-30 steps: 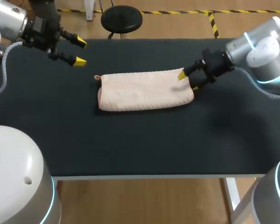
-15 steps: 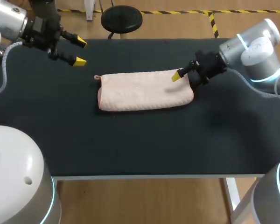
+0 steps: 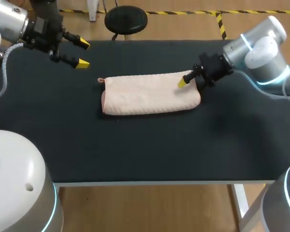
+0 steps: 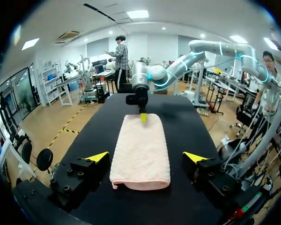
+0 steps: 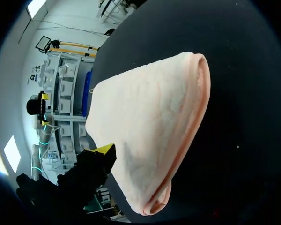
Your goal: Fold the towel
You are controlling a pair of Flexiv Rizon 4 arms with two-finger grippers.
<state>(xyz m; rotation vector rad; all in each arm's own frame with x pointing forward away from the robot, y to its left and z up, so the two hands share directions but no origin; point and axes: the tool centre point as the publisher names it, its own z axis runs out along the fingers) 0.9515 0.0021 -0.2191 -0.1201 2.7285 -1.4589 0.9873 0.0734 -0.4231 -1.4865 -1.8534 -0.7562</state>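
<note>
1. The right gripper (image 3: 184, 81) sits at the upper right corner of the pale peach terry towel (image 3: 147, 94), right of the frame's centre. It is closing but not yet clenched on the cloth.
2. The left gripper (image 3: 83, 53) hangs released in the upper left of the frame, holding nothing, well apart from the towel.
3. The one towel, folded into a long band, lies flat just above the middle of the black matte surface (image 3: 135, 150).

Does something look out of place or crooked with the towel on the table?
Nothing stands out. The towel lies folded and flat on the table, edges fairly even; only a small loop sticks out at one corner.
</note>
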